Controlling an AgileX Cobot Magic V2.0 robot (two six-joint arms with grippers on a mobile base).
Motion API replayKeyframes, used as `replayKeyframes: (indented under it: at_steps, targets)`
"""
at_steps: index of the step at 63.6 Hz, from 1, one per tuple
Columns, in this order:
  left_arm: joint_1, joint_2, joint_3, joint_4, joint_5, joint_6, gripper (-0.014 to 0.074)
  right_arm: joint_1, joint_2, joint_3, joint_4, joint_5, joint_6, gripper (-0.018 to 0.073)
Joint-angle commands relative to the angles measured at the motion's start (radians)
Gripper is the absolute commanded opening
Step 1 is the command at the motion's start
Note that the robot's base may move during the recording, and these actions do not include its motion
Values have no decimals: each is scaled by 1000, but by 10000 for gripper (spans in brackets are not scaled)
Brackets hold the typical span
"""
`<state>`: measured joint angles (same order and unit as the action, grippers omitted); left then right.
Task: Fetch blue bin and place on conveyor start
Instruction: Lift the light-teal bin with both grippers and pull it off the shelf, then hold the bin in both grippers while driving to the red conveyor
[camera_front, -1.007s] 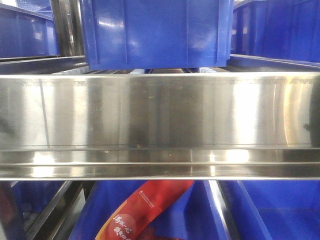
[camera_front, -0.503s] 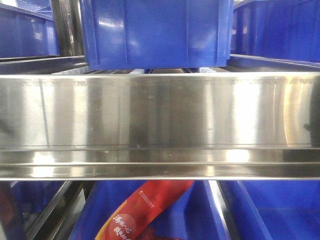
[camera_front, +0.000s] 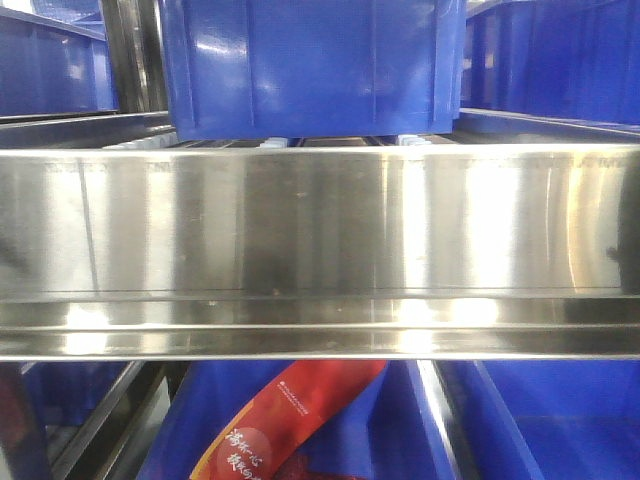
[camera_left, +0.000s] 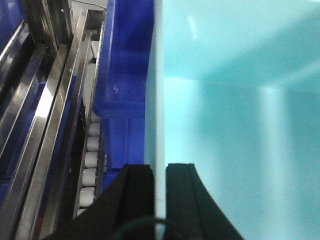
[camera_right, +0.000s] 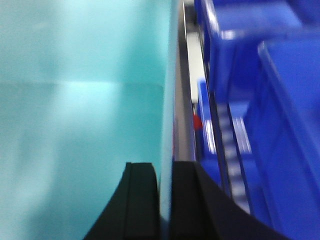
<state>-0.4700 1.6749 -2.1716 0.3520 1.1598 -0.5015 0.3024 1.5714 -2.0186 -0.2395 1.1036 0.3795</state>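
The blue bin (camera_left: 240, 125) is a pale aqua tub that fills the right of the left wrist view and the left of the right wrist view (camera_right: 75, 125). My left gripper (camera_left: 159, 170) is shut on the bin's left wall, one black finger (camera_left: 137, 192) outside and one inside. On the opposite wall my right gripper (camera_right: 166, 167) is clamped the same way, its outer finger (camera_right: 186, 197) beside a steel rail. Neither the bin nor the grippers appear in the front view. The conveyor start is out of view.
A shiny steel shelf rail (camera_front: 320, 240) spans the front view, with a dark blue crate (camera_front: 310, 65) above and a red packet (camera_front: 290, 420) in a crate below. Dark blue crates (camera_left: 125, 65) (camera_right: 280, 125) flank the bin, and white rollers (camera_left: 90, 160) run alongside steel rails (camera_left: 45, 100).
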Motion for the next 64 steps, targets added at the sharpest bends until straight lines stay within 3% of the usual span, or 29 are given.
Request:
replayKeyframes:
  at_steps: [1, 64]
  targets:
    - [-5, -24, -17, -5, -56, -4, -111, 0, -16, -15, -6, -83, -12, -154]
    - [-5, -24, -17, -5, -56, -4, -111, 0, -16, -15, -12, -63, -12, -154]
